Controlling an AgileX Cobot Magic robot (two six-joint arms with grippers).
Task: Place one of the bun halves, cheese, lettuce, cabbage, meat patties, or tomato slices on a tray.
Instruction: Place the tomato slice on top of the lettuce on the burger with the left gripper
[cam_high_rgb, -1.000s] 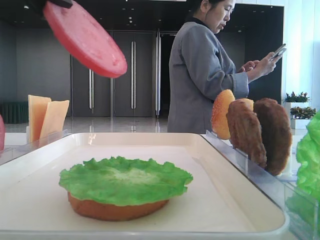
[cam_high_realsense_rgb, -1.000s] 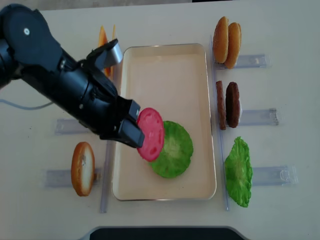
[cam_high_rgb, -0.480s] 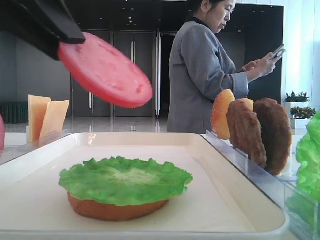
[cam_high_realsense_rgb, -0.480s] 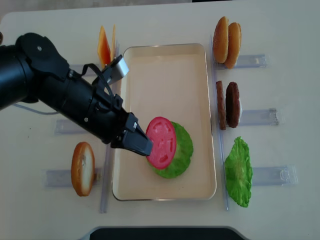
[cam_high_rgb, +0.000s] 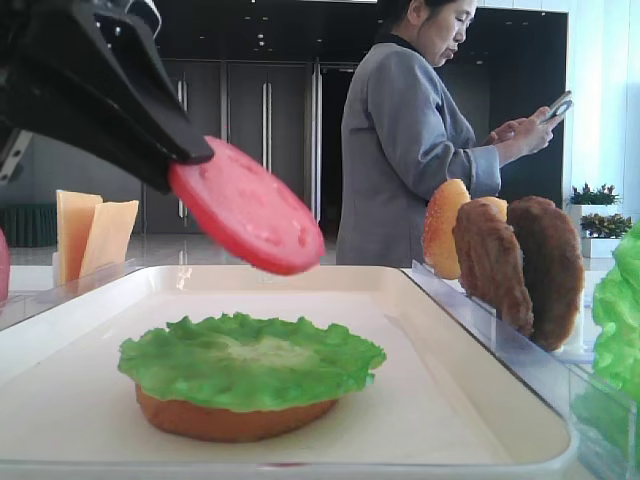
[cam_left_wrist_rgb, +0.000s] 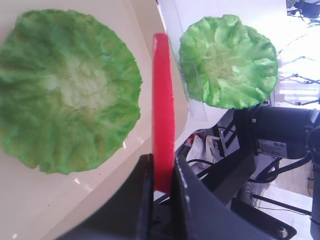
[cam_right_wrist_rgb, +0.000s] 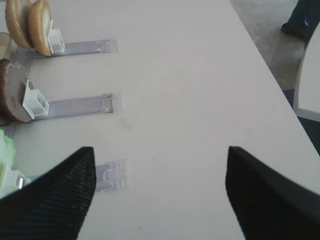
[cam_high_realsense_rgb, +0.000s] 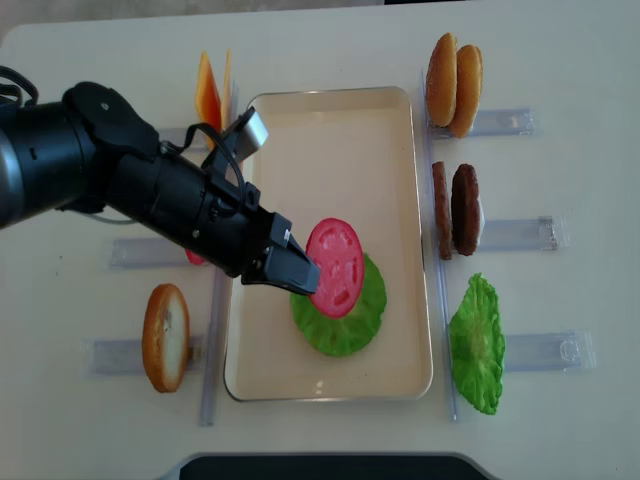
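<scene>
Left fingers (cam_high_realsense_rgb: 300, 276) pinch a smooth, flat red tomato slice (cam_high_realsense_rgb: 336, 267) above ruffled green lettuce (cam_high_realsense_rgb: 345, 320); right fingers (cam_right_wrist_rgb: 160, 192) spread apart.

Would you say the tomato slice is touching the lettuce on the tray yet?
Apart. The low side exterior view shows the tomato slice held above the lettuce, background visible between them.

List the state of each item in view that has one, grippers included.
Left gripper: shut on tomato slice.
Tomato slice: held tilted in the air above the lettuce.
Lettuce: flat on the bun half.
Bun half: flat on the tray.
Meat patties: on edge in holder.
Right gripper: open, holding nothing.
</scene>
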